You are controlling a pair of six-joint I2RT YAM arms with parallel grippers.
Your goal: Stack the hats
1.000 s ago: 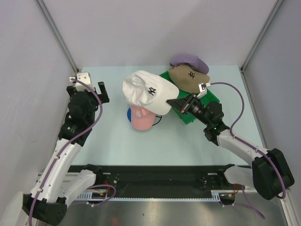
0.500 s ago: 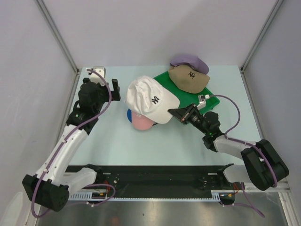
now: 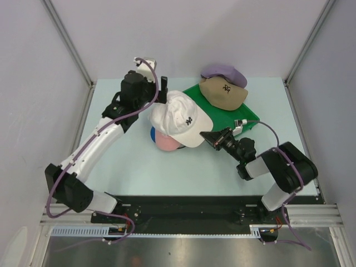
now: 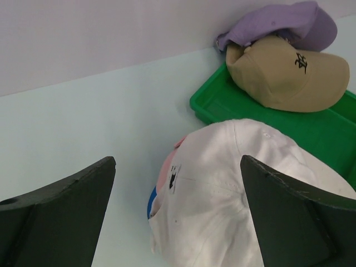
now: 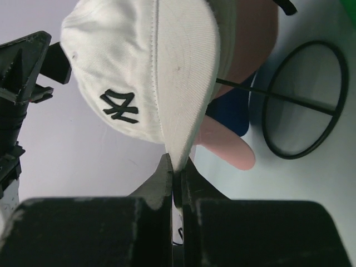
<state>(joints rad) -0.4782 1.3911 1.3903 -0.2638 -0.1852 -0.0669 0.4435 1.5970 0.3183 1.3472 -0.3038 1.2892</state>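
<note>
The right arm's fingers (image 5: 161,183) are clenched on the tip of the white cap's (image 3: 181,115) brim, pinching it edge-on. That cap sits over the pink cap (image 3: 167,142), and a sliver of the blue cap (image 3: 152,133) peeks out underneath, all in a pile near the middle of the table (image 3: 122,161), just beside the green tray's (image 3: 245,114) near-left corner. A black wire stand (image 5: 303,100) runs in under the pile, its ring lying on the table. The left arm's fingers (image 4: 67,206) are spread wide and grasp nothing, poised over the back of the white crown. The tan cap (image 3: 224,93) rests on the tray, with the lavender cap (image 3: 223,71) touching it at the far edge.
</note>
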